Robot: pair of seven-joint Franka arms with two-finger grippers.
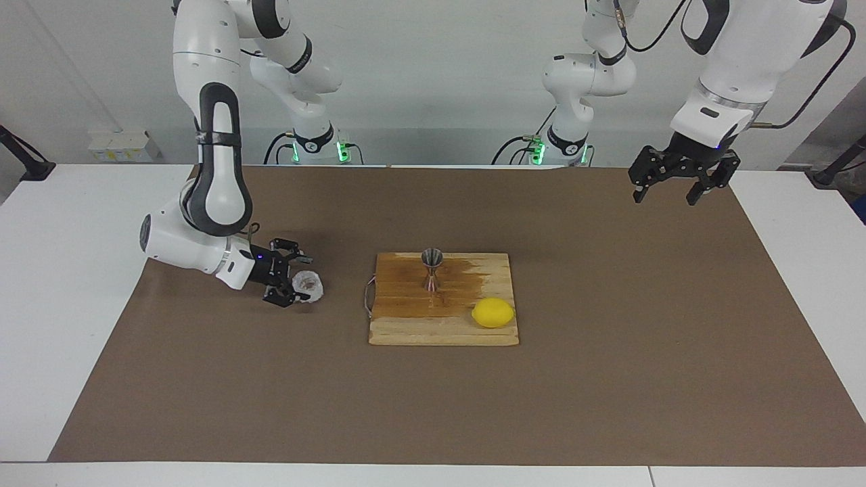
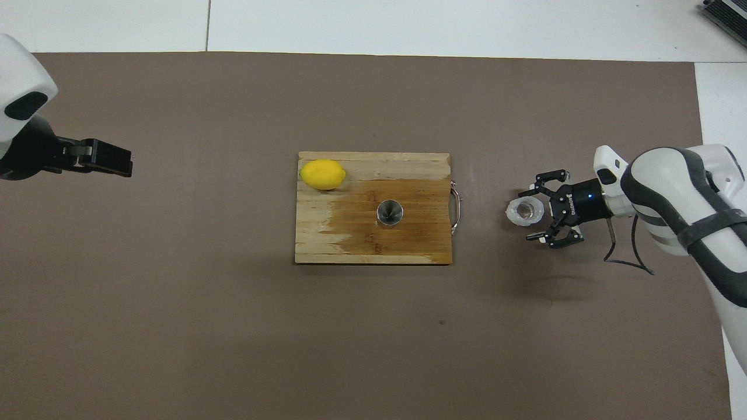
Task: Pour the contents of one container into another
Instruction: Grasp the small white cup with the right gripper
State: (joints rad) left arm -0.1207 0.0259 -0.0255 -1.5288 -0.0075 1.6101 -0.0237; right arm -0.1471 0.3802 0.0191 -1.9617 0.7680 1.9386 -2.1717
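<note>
With its fingers spread, I hold the right end effector (image 1: 292, 279) low beside the cup (image 1: 310, 285) (left end effector (image 1: 680, 184) waits, open).

No legible text, labels or nos. anywhere; white mark on right gripper (image 2: 537, 213) body unreadable

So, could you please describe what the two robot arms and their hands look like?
Both arms are glossy white with dark grey joint covers and black bands. Black cables trail along them, and green lights glow at the bases. The right hand and left hand are black two-finger units; a small blue light shows at each wrist.
</note>
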